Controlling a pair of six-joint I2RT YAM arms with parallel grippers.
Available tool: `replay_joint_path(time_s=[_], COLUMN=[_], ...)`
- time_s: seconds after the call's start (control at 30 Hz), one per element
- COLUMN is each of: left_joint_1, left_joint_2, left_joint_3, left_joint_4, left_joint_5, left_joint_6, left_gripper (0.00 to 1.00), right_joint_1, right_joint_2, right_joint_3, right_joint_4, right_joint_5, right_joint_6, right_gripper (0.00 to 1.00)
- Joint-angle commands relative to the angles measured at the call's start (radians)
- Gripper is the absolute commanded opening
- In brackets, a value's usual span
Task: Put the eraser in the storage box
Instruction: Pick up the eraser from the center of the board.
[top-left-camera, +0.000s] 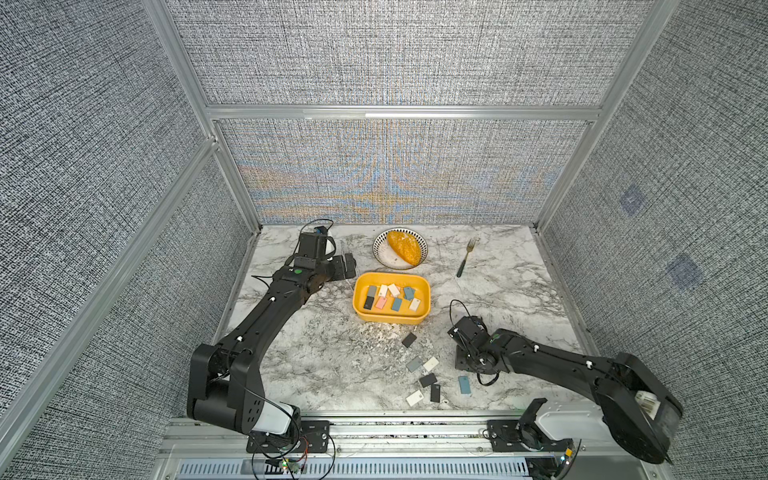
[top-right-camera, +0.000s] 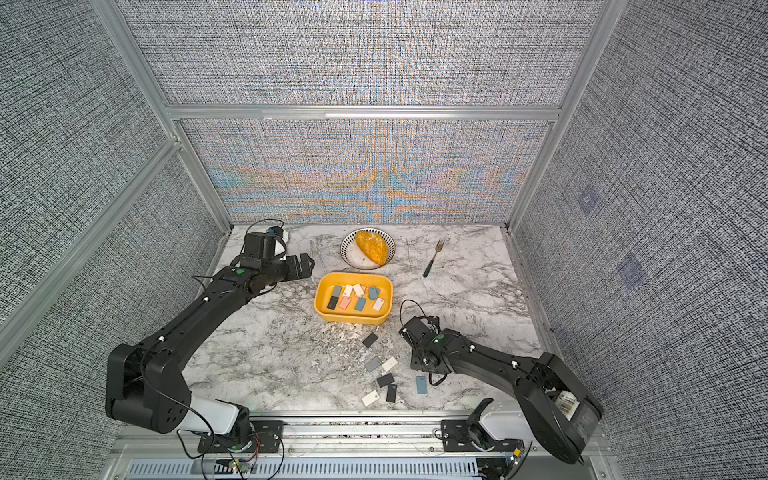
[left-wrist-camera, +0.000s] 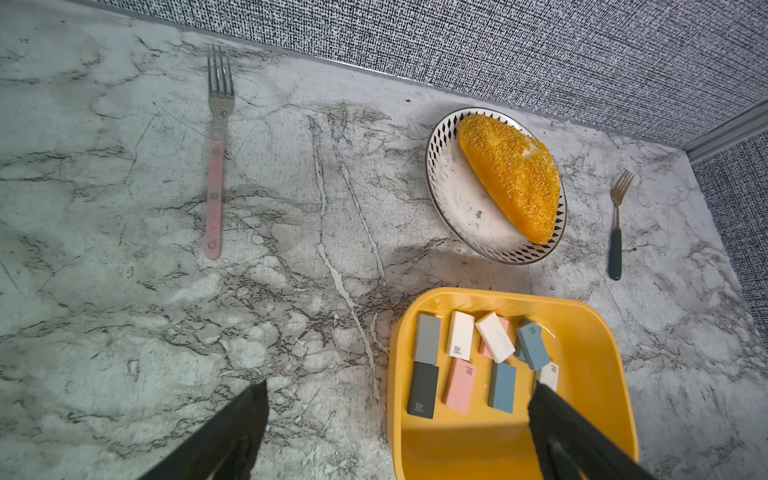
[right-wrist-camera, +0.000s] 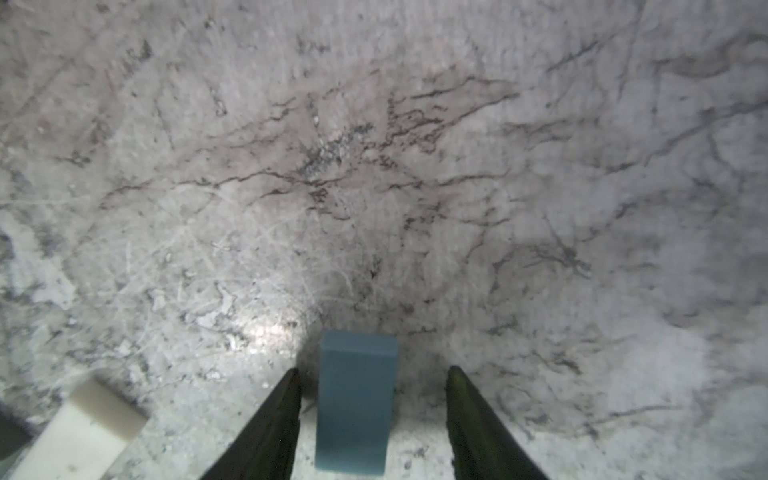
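The eraser (right-wrist-camera: 355, 403), a blue block, lies flat on the marble table (right-wrist-camera: 415, 166) between the fingers (right-wrist-camera: 270, 424) of the right gripper (right-wrist-camera: 372, 369). The jaws are partly open, with a gap on each side of the eraser (nothing is gripped). A white eraser (right-wrist-camera: 79, 432) lies near it.

In both top views a blue piece (top-left-camera: 464, 385) (top-right-camera: 421, 385) lies just beside that gripper's body; whether it is the same eraser I cannot tell. The fingertips are hidden there. Other loose erasers (top-left-camera: 428, 380) (top-right-camera: 385, 380) in black, grey and white are scattered close by on the near part of the table.

The box (top-left-camera: 357, 307) (top-right-camera: 318, 305) (left-wrist-camera: 498, 293) sits just behind them, at mid-table. It holds a layer of grey, black, white, pink and blue erasers.

The left gripper (left-wrist-camera: 399, 385) hovers above the box's edge, jaws spread wide and empty, one finger above the box and one above bare table.

Behind the box a plate (top-left-camera: 380, 253) (left-wrist-camera: 449, 199) carries bread (top-left-camera: 404, 247) (left-wrist-camera: 511, 178). A green-handled fork (top-left-camera: 466, 257) (left-wrist-camera: 616, 232) lies beside it. The left wrist view also shows a pink fork (left-wrist-camera: 215, 187).
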Motion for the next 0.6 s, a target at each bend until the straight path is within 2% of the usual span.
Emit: replay_joint_path(time_s=[0.0,0.27,0.57], left_joint_1=[0.001,0.001,0.001], left_joint_2=[-0.001,-0.001,-0.002], left_joint_3=[0.005,0.005,0.003], left_joint_4=[0.017,0.015,0.013], left_joint_5=[-0.002,-0.003,-0.003], left_joint_6=[0.01,0.011,0.012], left_gripper=[1.0,1.0,1.0], right_joint_1=[0.001,0.001,0.002], right_joint_2=[0.01,0.002,0.003], right_joint_3=[-0.001,0.007,0.058], right_joint_4=[0.017,0.001,-0.018], right_joint_5=[-0.037,-0.036,-0.008], right_joint_6=[-0.006,-0.02,-0.036], right_gripper=[0.48,0.3,0.23])
